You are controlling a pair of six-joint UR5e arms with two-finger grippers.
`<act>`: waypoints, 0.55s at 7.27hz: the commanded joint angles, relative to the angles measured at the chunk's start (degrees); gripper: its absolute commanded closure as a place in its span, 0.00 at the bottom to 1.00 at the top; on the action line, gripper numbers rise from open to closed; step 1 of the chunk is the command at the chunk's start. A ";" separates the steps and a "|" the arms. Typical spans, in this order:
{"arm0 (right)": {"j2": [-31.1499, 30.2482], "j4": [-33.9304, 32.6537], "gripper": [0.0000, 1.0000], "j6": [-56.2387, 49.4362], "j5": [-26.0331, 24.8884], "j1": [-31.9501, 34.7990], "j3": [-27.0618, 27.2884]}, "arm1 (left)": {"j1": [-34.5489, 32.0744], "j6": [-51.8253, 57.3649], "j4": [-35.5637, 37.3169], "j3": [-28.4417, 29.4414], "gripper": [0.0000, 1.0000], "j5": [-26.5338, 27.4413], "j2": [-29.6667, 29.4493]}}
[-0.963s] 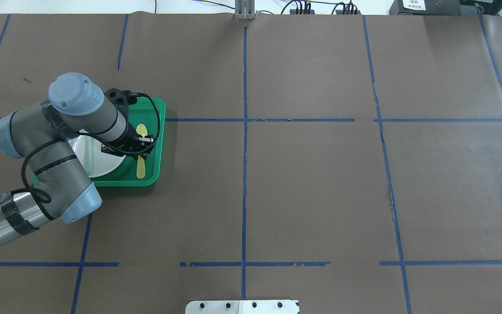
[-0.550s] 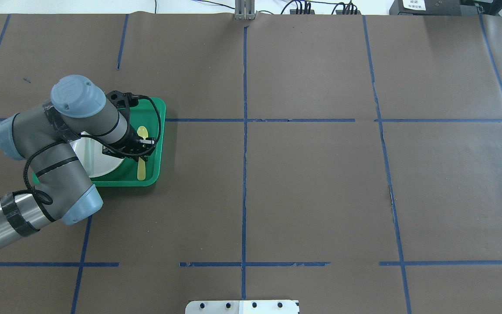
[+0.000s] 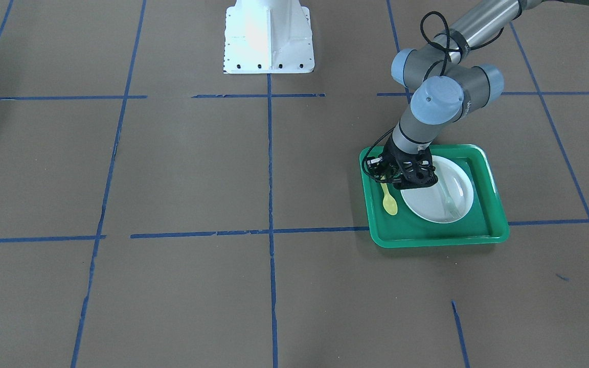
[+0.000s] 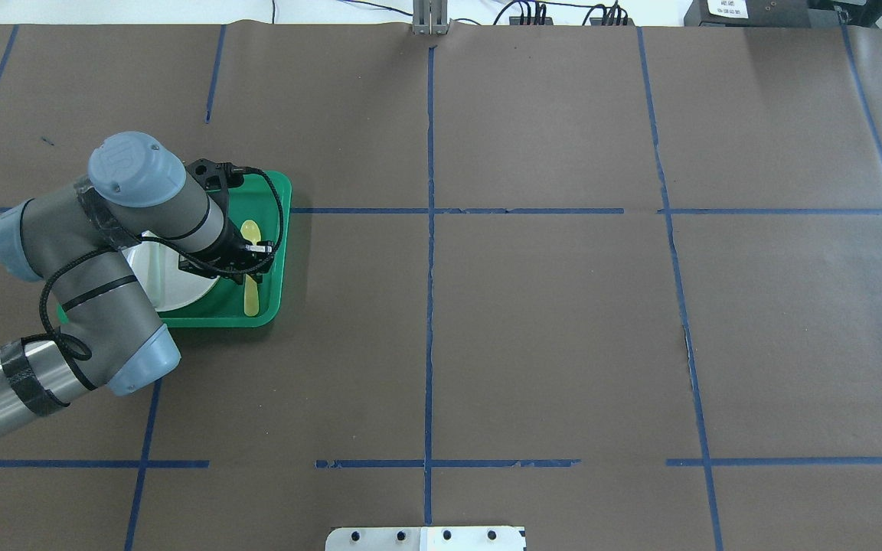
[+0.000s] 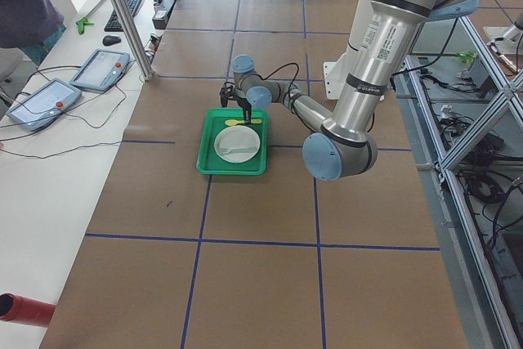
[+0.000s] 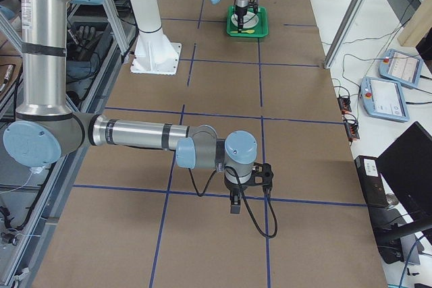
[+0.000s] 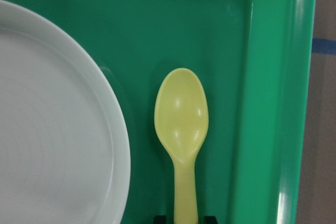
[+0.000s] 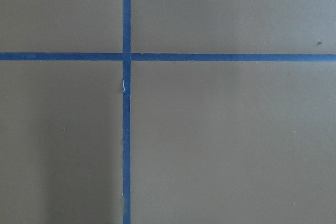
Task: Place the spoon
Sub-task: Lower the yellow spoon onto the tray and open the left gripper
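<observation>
While straddling small yellow plastic spoon (image 7: 181,114) mid-handle with part-open left gripper (image 4: 250,266), kept bowl beyond fingertips (image 7: 163,219), inside green plastic tray (image 7: 262,77); shifted slightly rightward since earlier.

We see the small yellow plastic spoon (image 7: 181,124) level and hollow side up, in the green tray (image 7: 262,77). It sits in the strip between the white plate (image 7: 52,129) and the tray's side wall, clear of the plate. Its flat, straight handle lies loose between the left gripper's (image 7: 186,219) fingertips.
</observation>
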 commanded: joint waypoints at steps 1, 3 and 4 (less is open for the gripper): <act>-0.03 -0.08 0.00 0.00 0.00 0.00 0.00 | -2.28 0.27 0.57 -3.86 0.62 0.13 0.30; -0.03 0.00 0.00 0.00 0.00 0.00 0.00 | -7.37 0.02 0.49 -5.98 0.00 0.22 1.08; -0.03 0.00 0.00 0.00 0.00 0.00 -0.09 | -8.88 0.36 0.49 -8.78 0.00 0.13 3.27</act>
